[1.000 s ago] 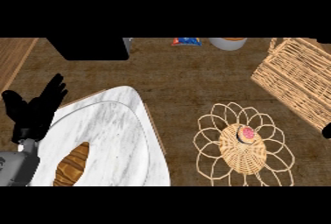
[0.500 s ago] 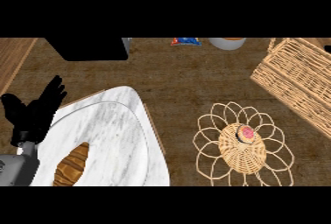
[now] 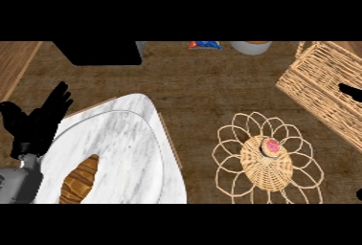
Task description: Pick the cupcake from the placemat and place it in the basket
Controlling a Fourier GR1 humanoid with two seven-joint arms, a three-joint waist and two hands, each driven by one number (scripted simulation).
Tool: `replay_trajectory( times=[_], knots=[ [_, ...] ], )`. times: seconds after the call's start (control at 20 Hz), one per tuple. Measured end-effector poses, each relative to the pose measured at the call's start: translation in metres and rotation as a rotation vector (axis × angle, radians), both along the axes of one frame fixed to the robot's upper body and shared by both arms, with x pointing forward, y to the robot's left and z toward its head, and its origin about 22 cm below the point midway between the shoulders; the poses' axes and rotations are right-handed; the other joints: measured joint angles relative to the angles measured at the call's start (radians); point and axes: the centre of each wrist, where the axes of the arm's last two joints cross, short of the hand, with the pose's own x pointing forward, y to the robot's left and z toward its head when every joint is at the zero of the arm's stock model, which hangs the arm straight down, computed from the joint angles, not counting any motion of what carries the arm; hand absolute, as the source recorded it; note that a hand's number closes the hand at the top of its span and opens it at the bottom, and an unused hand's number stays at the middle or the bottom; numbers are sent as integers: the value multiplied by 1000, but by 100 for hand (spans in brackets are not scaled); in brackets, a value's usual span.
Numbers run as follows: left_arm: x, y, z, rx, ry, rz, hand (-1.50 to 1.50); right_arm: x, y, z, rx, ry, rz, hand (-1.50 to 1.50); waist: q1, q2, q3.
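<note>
Little has moved on the left: the left robot hand (image 3: 39, 122) rests by the left edge as before, released, fingers straight and pointing up, touching nothing. On the right, a small black shape has come into view over the basket (image 3: 318, 81), near the right edge. It was not there half a second ago. I take it for part of the right robot hand (image 3: 350, 91), but too little shows to tell whether it is released or clenched. It holds nothing that I can see.

By my reading the task has not really begun. The cupcake (image 3: 271, 146) sits untouched on the woven placemat (image 3: 233, 167), on the upper part of its round centre, well apart from both hands. The basket lies beyond it toward the upper right, and nothing shows inside the visible part. Everything is left to do: reach the cupcake, grasp it, lift it, carry it to the basket and let go.

A croissant (image 3: 79, 179) lies on a marble plate (image 3: 127, 139) at lower left, no part of the job.

At the far edge of the worktop (image 3: 212, 86) a blue and orange packet (image 3: 205, 45) shows only a corner. Any print on it cannot be read, and no other writing or label is visible.
</note>
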Motion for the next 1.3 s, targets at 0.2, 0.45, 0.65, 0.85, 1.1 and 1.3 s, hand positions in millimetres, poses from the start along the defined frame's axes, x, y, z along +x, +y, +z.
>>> replay_trajectory(
  times=[0.2,0.45,0.65,0.85,1.1,1.3],
  knots=[
    [5,-7,4,-2,3,-7,0,5,10,-41,29,-31,-14,-150,5,1,0],
    [11,-11,6,-4,1,-15,0,24,28,-84,112,-61,-30,-150,10,3,0],
    [12,-4,7,-5,1,-16,0,35,40,-118,106,-45,-36,-150,9,2,0],
    [11,-2,2,3,-1,-14,0,40,46,-134,61,3,-37,-150,8,2,-1],
    [8,-11,1,5,-1,-15,0,47,43,-153,9,46,-28,-150,9,2,0],
    [4,-11,1,7,4,-11,0,52,39,-158,-11,58,-19,-150,7,1,-1]
  ],
)
